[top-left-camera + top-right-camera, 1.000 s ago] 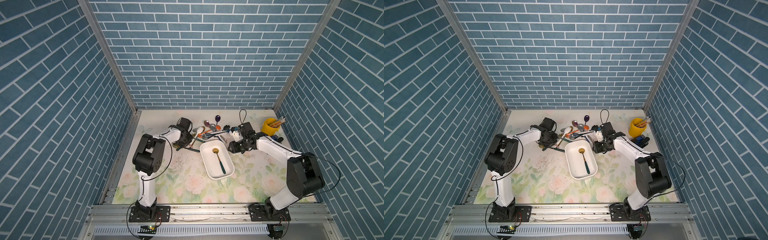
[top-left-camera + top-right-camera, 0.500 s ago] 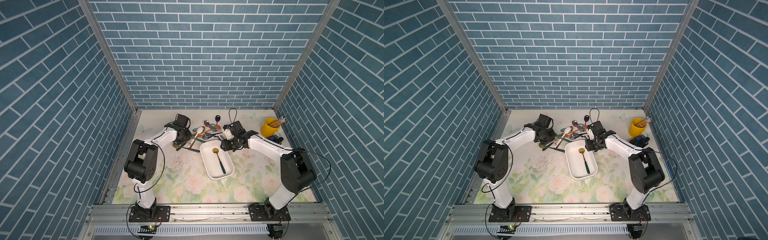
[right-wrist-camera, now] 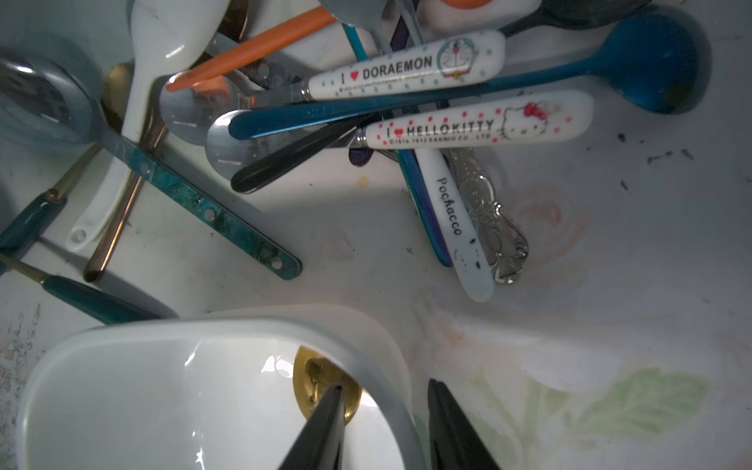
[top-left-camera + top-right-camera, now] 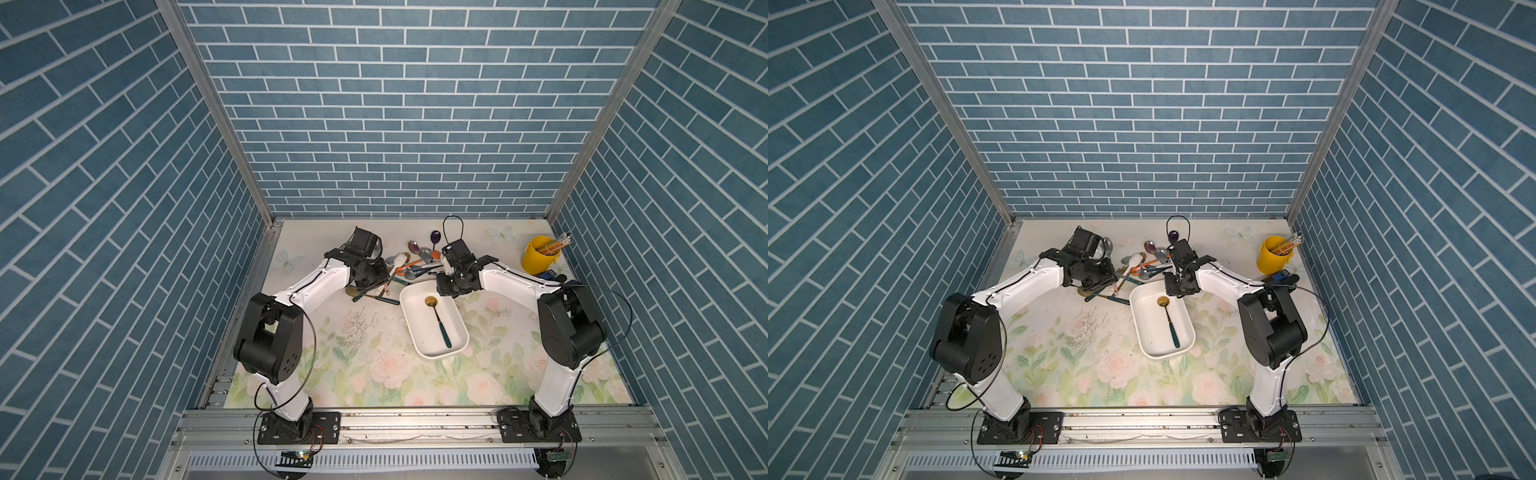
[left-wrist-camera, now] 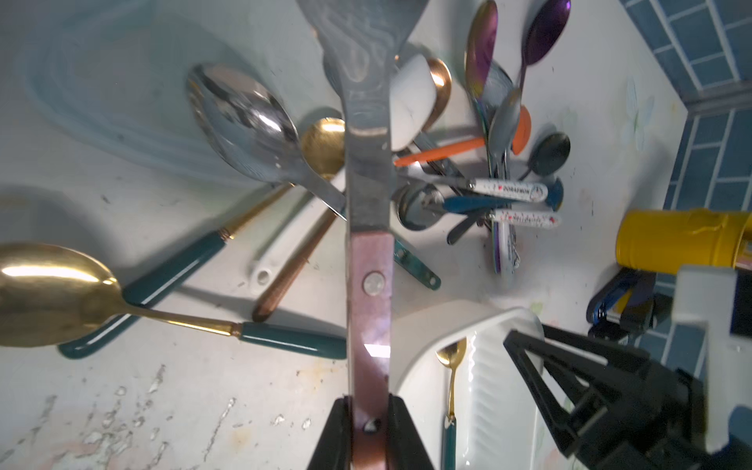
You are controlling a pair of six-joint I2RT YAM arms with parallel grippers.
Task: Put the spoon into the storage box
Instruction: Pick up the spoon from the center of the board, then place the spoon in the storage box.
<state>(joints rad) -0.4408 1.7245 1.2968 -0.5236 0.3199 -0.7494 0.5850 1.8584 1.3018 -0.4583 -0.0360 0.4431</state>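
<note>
Left gripper (image 5: 369,403) is clamped tight on the pink handle of a large steel spoon (image 5: 368,183), which is outside the storage box (image 4: 424,336), off its far end beside the spoon pile (image 4: 415,266). Right gripper (image 3: 385,384) stands part open astride the box's far rim, gripping nothing. A gold, green-handled spoon (image 4: 441,326) lies inside the box.

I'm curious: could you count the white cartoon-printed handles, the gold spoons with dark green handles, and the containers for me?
White cartoon-printed handles: 3
Gold spoons with dark green handles: 3
Containers (white plastic tub, yellow cup): 2
Total: 8
</note>
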